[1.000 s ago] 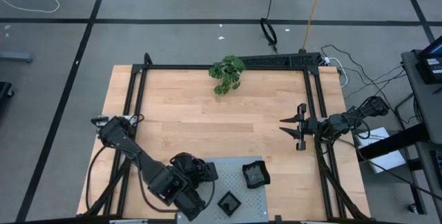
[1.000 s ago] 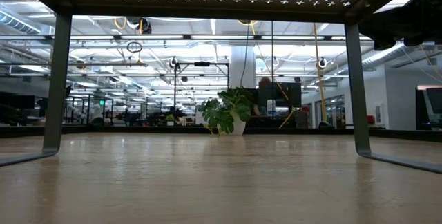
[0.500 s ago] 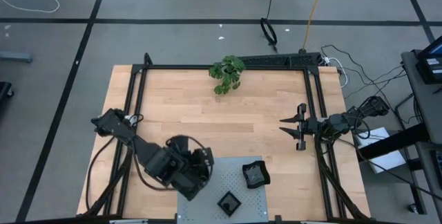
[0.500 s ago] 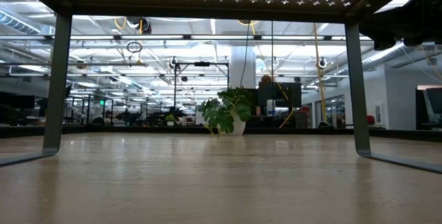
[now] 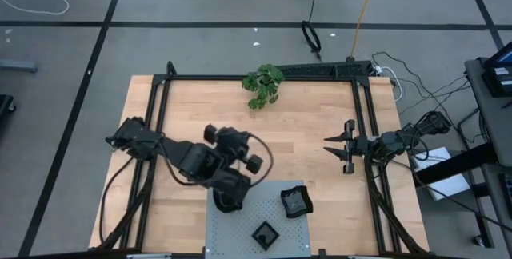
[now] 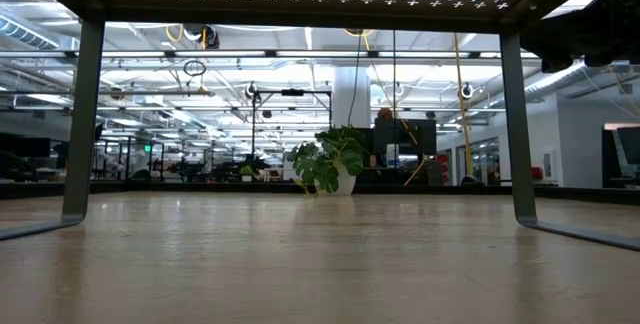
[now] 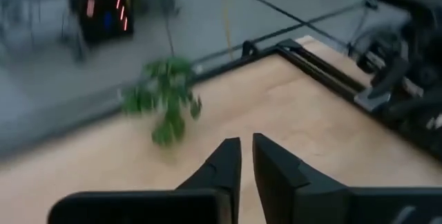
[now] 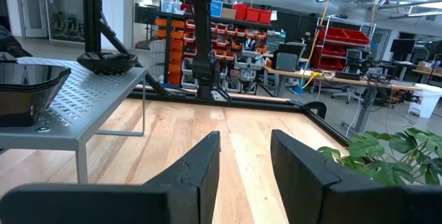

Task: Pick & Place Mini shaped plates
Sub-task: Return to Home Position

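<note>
Where nearest, at the front edge of the table [image 5: 304, 115], shows a grey perforated shelf [image 5: 232, 239] standing on thin legs over the wood. Carries the plates [image 5: 295, 201], glossy black, at its far right corner, and more plates [image 5: 264, 233] by its front middle, apart from the first lot. Just past the shelf's far left corner, finds the left arm bent over the wood, part of it overlapping that corner. Puts the left gripper [image 7: 246, 148] up off the table, aimed across the wood toward the far right corner, with fingers nearly pressed together, only a thin slit between, pinching nothing. Farther off, at the right edge about midway back, finds the right gripper [image 8: 245, 137] hovering over the wood, aimed inward toward the left arm, fingers spread, pinching nothing, well apart from the plates. Farthest, at the middle of the back edge, has a green plant [image 5: 262, 87] just inside the black frame [image 5: 208, 77] ringing the table.
</note>
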